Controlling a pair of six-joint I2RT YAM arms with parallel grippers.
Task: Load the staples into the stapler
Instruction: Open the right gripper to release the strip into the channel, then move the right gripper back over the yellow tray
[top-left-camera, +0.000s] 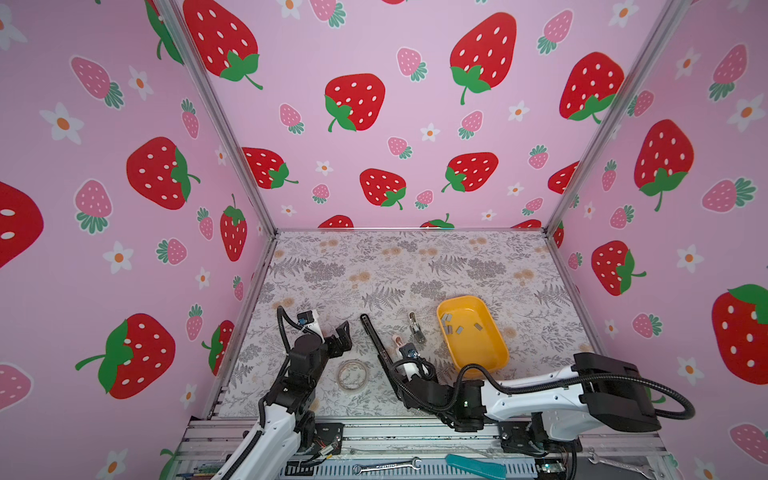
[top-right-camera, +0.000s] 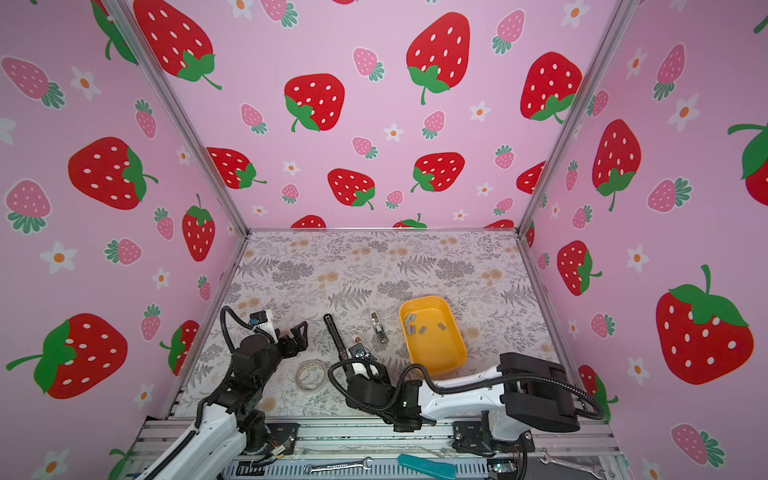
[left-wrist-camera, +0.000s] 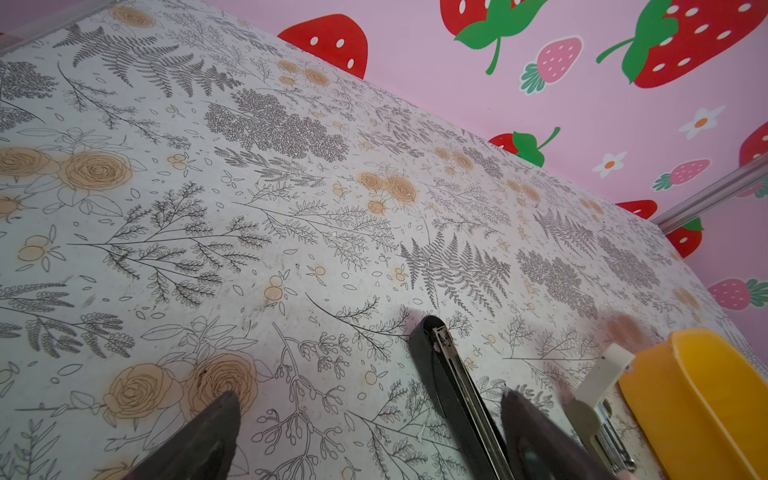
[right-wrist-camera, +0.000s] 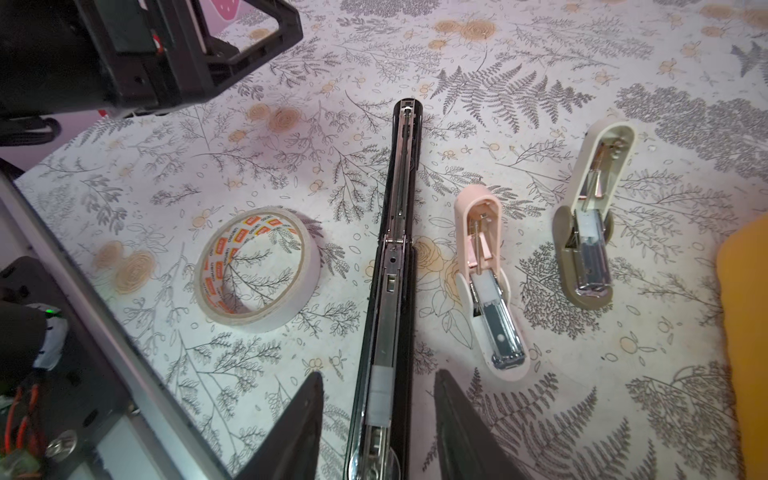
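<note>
Stretching open toward the far wall across the floral-printed table mat (top-left-camera: 415, 266), offering free room there. Keeping most staples (top-left-camera: 451, 326), short grey metallic strips, loose in the yellow plastic oblong tray (top-left-camera: 478, 349) near the right edge. Straddling the long black metal stapler (right-wrist-camera: 395, 249), hinged flat open, with the right gripper (right-wrist-camera: 378, 374) released, jaws clear of both sides. Seemingly seating one pale grey strip (right-wrist-camera: 381, 395) in its channel. Calling for a straight lift, avoiding the small pink stapler (right-wrist-camera: 486, 282) just beside. Hovering the left gripper (top-left-camera: 344, 332) spread wide, empty.

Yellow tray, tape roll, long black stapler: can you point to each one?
Yellow plastic tray (top-left-camera: 478, 349): a top view, bare floor inside.
White roll of tape with orange print (right-wrist-camera: 266, 320): right wrist view, outer wall.
Long black stapler, opened flat (right-wrist-camera: 392, 270): right wrist view, metal channel by the hinge.
</note>
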